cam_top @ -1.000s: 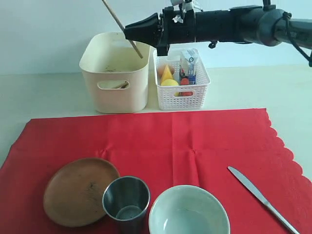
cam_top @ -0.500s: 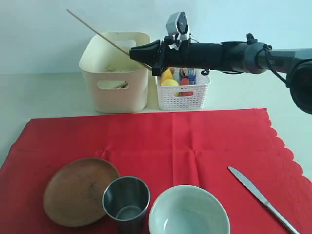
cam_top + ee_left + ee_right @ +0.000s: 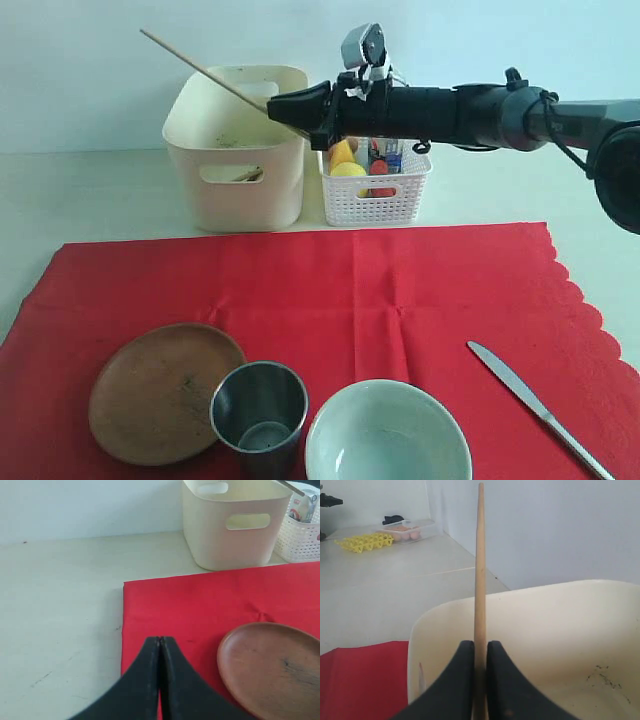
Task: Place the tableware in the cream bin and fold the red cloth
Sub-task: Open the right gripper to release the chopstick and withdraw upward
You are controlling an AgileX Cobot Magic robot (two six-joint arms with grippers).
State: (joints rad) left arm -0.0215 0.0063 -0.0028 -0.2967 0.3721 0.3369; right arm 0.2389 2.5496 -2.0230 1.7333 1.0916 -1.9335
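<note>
My right gripper (image 3: 290,108) (image 3: 480,647) is shut on a wooden chopstick (image 3: 205,70) (image 3: 480,565), which slants up and to the left over the cream bin (image 3: 237,190) (image 3: 570,630) (image 3: 235,545). On the red cloth (image 3: 400,290) (image 3: 200,600) lie the brown wooden plate (image 3: 160,392) (image 3: 272,667), the steel cup (image 3: 259,415), the pale bowl (image 3: 387,435) and the silver knife (image 3: 535,405). My left gripper (image 3: 160,640) is shut and empty, hovering over the cloth's edge beside the plate. It does not show in the exterior view.
A white lattice basket (image 3: 375,195) (image 3: 300,540) with food items and a small carton stands right of the bin. Something brown shows through the bin's handle cutout (image 3: 250,175). Pale tabletop (image 3: 60,605) surrounds the cloth.
My right arm has dropped lower over the bin and basket, and the chopstick has tilted from steep to a shallower slant pointing left. In the last half second it barely moved.
</note>
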